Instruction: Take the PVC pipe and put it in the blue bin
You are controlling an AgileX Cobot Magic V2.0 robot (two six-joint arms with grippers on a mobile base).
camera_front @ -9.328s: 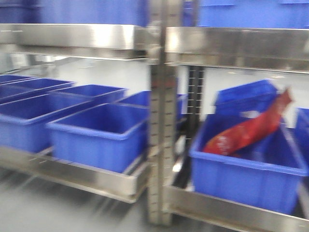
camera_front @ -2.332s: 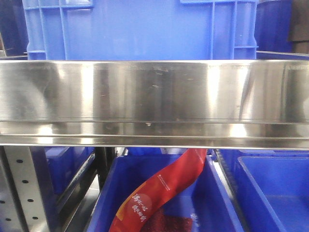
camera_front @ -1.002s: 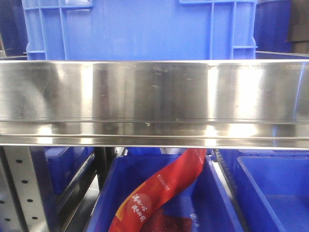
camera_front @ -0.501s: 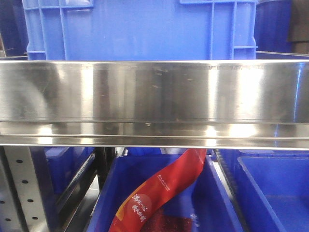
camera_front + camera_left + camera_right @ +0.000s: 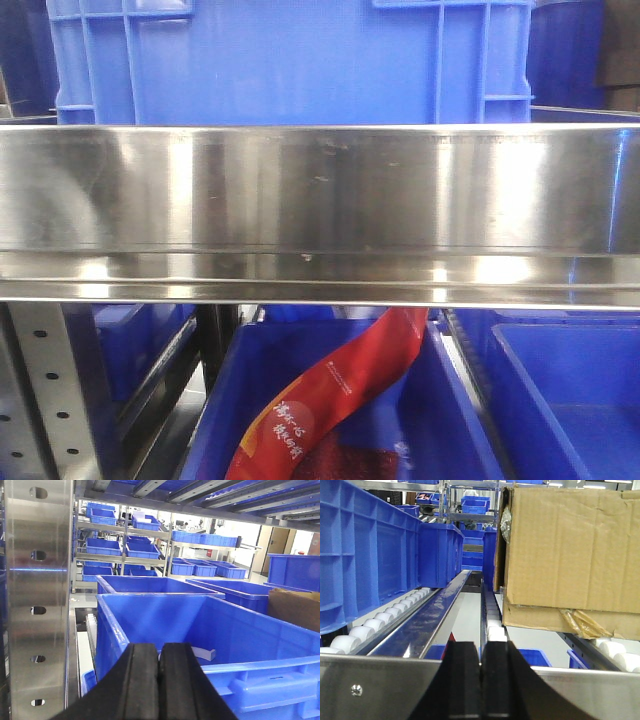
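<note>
My left tool (image 5: 159,680) is clenched, pads pressed together with nothing between them, sitting just before the rim of a blue bin (image 5: 150,625). Inside that bin, near the front wall, lies a pale flat piece (image 5: 202,653); I cannot tell whether it is the pipe. My right tool (image 5: 481,685) is likewise clenched and empty, above a steel shelf edge (image 5: 370,680). Beyond it run roller tracks (image 5: 395,612), with a cardboard box (image 5: 570,555) to the right. In the front view, a red packet (image 5: 330,400) leans in a lower bin.

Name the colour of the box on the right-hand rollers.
Plain brown cardboard box, clearest in the right wrist view.
</note>
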